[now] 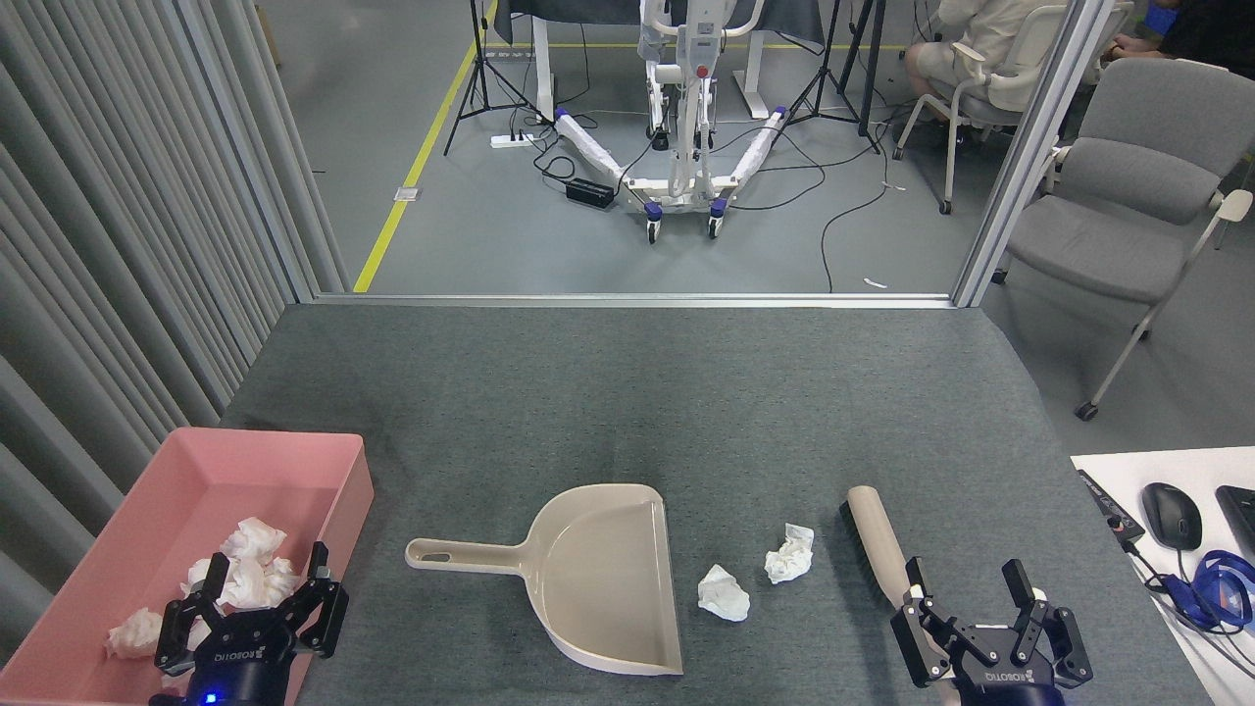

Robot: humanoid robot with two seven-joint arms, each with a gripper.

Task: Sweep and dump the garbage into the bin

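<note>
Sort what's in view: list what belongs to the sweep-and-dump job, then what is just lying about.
For the job: two loose tissue wads, dustpan, brush, pink bin already holding wads, left gripper, right gripper.

Just lying about: mouse, blue cable, grey chair.

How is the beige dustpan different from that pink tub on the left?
The dustpan is beige, the pink tub pink. The dustpan has a long handle and an open front edge; the tub is walled on every visible side. The dustpan lies empty, while the tub holds several tissue wads. Both are shallow plastic and rest on the grey mat.
</note>
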